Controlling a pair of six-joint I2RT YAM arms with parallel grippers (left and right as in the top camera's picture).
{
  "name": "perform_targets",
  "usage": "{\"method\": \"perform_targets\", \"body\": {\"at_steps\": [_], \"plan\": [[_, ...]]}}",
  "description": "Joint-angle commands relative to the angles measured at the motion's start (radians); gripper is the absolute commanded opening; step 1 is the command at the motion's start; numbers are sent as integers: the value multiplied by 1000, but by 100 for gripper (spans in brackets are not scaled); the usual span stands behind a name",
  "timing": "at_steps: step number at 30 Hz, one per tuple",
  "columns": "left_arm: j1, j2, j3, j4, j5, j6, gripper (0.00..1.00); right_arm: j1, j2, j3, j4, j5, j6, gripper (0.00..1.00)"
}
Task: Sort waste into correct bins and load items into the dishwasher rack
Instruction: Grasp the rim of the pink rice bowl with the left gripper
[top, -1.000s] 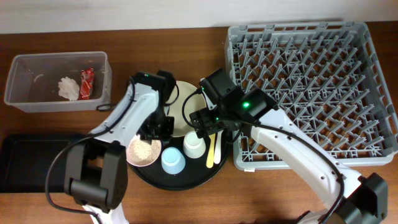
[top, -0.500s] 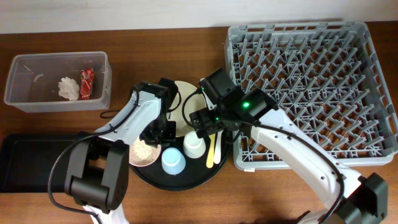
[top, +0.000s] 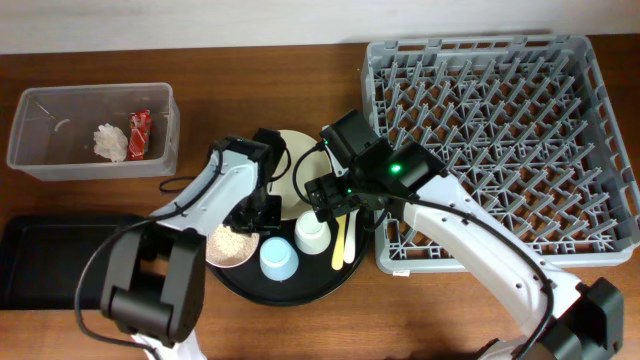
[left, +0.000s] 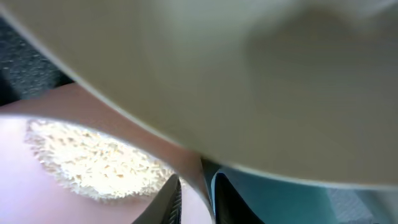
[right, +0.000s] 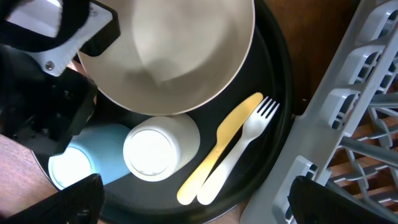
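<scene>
Bins number two: a clear tub (top: 22, 130) at far left holding one crumpled tissue (top: 108, 141) and one red wrapper (top: 138, 134), and a black rectangular tray (top: 40, 260) nearer the front. The round black tray (top: 322, 282) in the middle carries one pink bowl (top: 209, 251) of rice grains (top: 232, 242), one light blue cup (top: 277, 258), one white cup (top: 311, 234), one cream plate (right: 174, 56), one white fork (right: 264, 112) and one yellow utensil (right: 233, 121). The left gripper (top: 262, 211) is still part open at the pink bowl's rim, its arm bent rightward over the tray. The right gripper (right: 200, 202) hangs spread wide and empty above the white cup, its arm slanting in from the lower right. One grey dishwasher rack (top: 480, 130) stands rightmost.
</scene>
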Motion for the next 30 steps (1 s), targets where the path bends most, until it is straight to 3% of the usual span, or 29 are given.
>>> {"method": "perform_targets", "body": {"at_steps": [1, 8, 14, 25, 28, 30], "plan": [[-1, -100, -6, 2, -18, -11, 16, 1, -14, 16, 0, 8, 11, 98], [-2, -101, -23, 20, -18, -16, 17, 1, -14, 16, 0, 8, 11, 98], [-2, -101, -102, 87, -17, -30, 23, 1, -14, 16, 0, 8, 11, 98], [-2, -101, -142, 131, 6, -33, 22, 1, -14, 16, 0, 8, 11, 98], [-2, -101, -142, 138, 6, -33, 5, 1, -14, 16, 0, 8, 11, 98], [-2, -101, -142, 139, 6, -32, 1, 1, -14, 16, 0, 8, 11, 98]]}}
